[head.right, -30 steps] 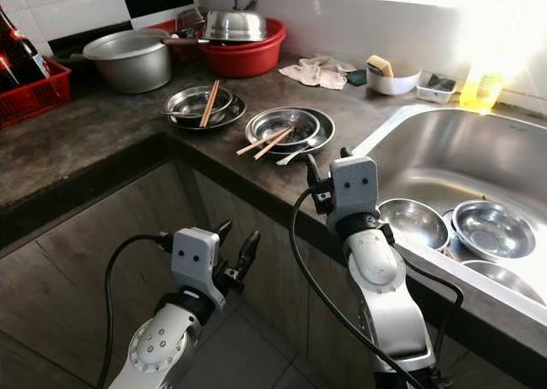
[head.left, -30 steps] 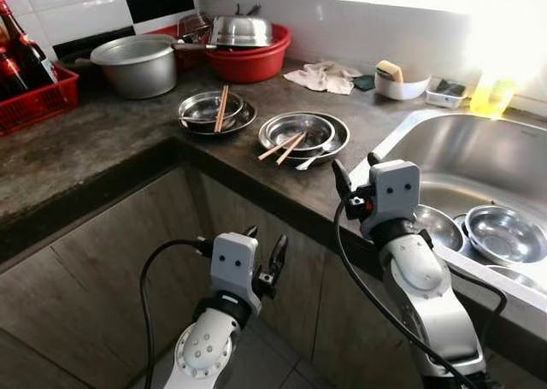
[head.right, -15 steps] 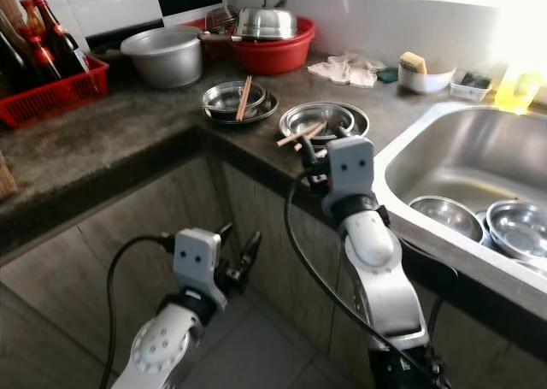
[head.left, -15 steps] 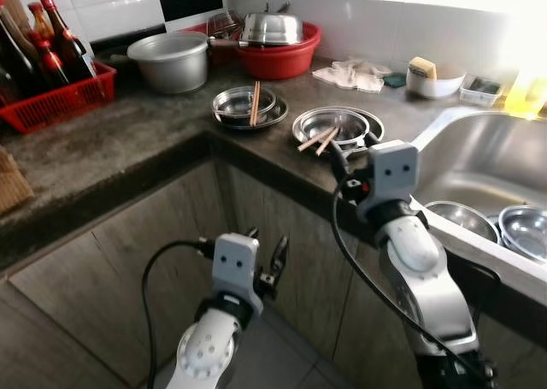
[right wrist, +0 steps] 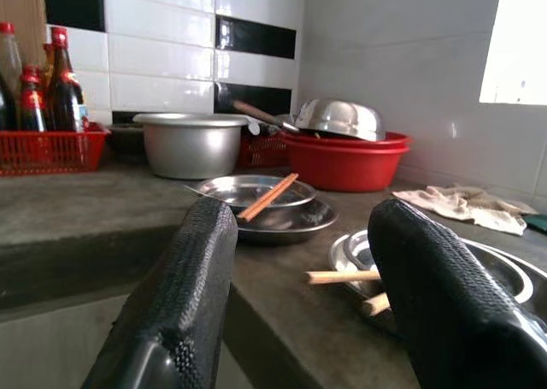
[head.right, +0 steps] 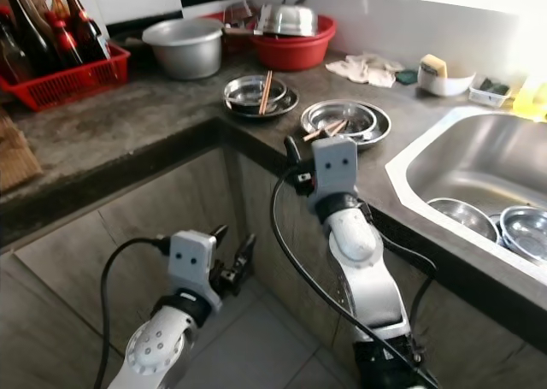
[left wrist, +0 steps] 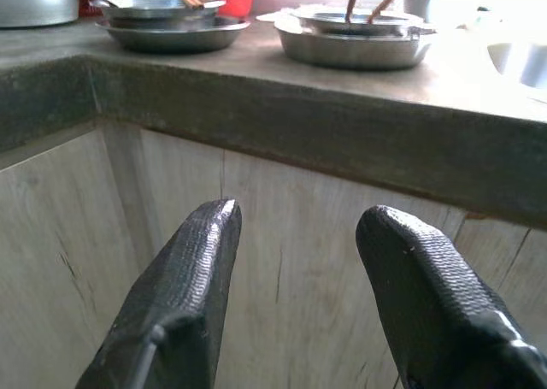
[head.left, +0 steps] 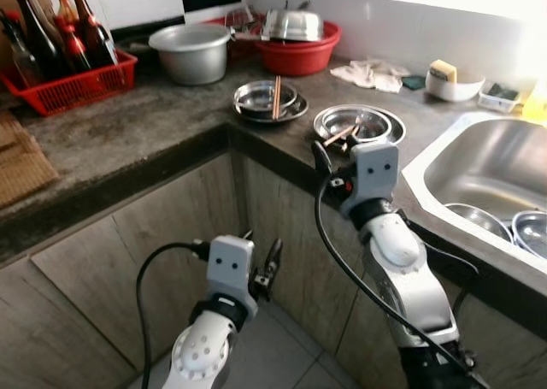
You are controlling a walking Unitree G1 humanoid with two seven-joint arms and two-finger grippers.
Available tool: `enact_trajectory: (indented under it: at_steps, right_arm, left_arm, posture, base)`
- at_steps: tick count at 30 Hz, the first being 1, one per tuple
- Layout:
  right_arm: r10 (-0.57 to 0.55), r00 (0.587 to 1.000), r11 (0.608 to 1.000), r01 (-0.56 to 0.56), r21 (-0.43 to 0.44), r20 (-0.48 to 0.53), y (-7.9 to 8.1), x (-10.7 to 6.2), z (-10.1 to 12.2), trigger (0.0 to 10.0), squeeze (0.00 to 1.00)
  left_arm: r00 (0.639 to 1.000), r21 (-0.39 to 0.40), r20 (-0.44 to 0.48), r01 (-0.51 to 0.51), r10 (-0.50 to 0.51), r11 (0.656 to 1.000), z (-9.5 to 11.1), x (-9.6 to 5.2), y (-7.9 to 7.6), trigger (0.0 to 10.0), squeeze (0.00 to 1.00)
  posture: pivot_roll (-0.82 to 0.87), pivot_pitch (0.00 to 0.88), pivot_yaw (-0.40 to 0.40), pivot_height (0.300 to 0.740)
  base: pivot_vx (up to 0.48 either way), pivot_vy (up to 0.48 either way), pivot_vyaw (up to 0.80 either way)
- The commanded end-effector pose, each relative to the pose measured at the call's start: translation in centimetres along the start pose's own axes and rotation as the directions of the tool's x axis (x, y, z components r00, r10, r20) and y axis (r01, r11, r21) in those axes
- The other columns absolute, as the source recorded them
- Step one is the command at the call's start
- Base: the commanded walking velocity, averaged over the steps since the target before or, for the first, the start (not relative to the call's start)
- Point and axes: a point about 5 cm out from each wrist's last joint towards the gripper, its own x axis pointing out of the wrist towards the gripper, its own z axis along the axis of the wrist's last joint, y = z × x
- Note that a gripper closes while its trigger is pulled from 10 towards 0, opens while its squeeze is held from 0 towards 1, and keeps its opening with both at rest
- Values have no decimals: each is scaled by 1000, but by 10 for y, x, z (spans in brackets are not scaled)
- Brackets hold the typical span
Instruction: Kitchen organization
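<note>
The right gripper (right wrist: 299, 312) is held with its two black fingers spread and nothing between them, raised to the level of the counter's front edge and aimed across it at the nearer plate stack (head.left: 359, 124), on which loose chopsticks (head.left: 340, 135) are laid. The left gripper (left wrist: 299, 303) is likewise spread and empty, kept low in front of the cabinet doors (head.left: 162, 252) beneath the counter. Compared with a second ago, the whole scene has been shifted to the right and the view widened, so the camera has been moved back and turned; the dishes themselves appear undisturbed, and the right gripper has been kept at the counter's edge. Nothing has yet been grasped, so the organizing is judged barely begun. On the dark stone counter (head.left: 128, 128), a second plate stack (head.left: 270, 103) with chopsticks lies further from the front edge; toward the back wall a metal pot (head.left: 190, 51) and a red basin (head.left: 295, 51) holding a steel bowl are set, with a red basket (head.left: 73, 85) of bottles toward the counter's left end. At the right, steel bowls are seen in the sink (head.left: 487, 158). White tiled walls and a bright window enclose the room.
</note>
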Motion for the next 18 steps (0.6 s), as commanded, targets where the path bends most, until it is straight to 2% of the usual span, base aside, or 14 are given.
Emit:
enact_trajectory:
  at_steps: [1, 7, 8, 9, 10, 12, 18]
  right_arm:
    - [-13, 1000, 1000, 13, 5, 16, -3, 5, 3, 10000, 0]
    - [-25, 999, 1000, 25, 0, 24, -2, 15, 1, 10000, 0]
    - [-24, 999, 1000, 24, 5, 27, -1, 17, 0, 10000, 631]
    - [-24, 999, 1000, 24, 5, 27, -1, 17, 0, 10000, 631]
    - [-15, 999, 1000, 14, 19, 40, 0, 19, -1, 10000, 1000]
    - [-18, 998, 1000, 18, -10, 53, 0, 22, -2, 10000, 1000]
    - [-31, 997, 999, 33, -29, 66, 1, 25, -3, 10000, 1000]
  left_arm:
    - [1000, 1, 1, 5, -5, 1000, 3, -3, -3, 10000, 0]
    - [1000, 0, -4, 11, -11, 1000, 3, -5, -5, 10000, 0]
    - [1000, -1, -2, 13, -13, 1000, 3, -5, -5, 10000, 0]
    - [1000, -1, -2, 13, -13, 1000, 3, -5, -5, 10000, 0]
    - [1000, 0, -4, 15, -15, 1000, 4, -6, -6, 10000, 0]
    - [1000, 1, -6, 17, -17, 1000, 4, -7, -6, 10000, 0]
    - [1000, 3, -14, 16, -16, 1000, 3, -9, -6, 10000, 0]
  posture:
    - [65, 90, 6, 740]
    - [71, 104, 9, 740]
    - [73, 105, 10, 740]
    - [73, 105, 10, 740]
    - [78, 112, 9, 740]
    - [81, 114, 7, 740]
    - [85, 119, 5, 740]
  base:
    - [0, 0, 0]
    - [0, 0, 0]
    - [0, 0, 0]
    - [0, 0, 0]
    - [0, 0, 0]
    - [0, 0, 0]
    - [0, 0, 0]
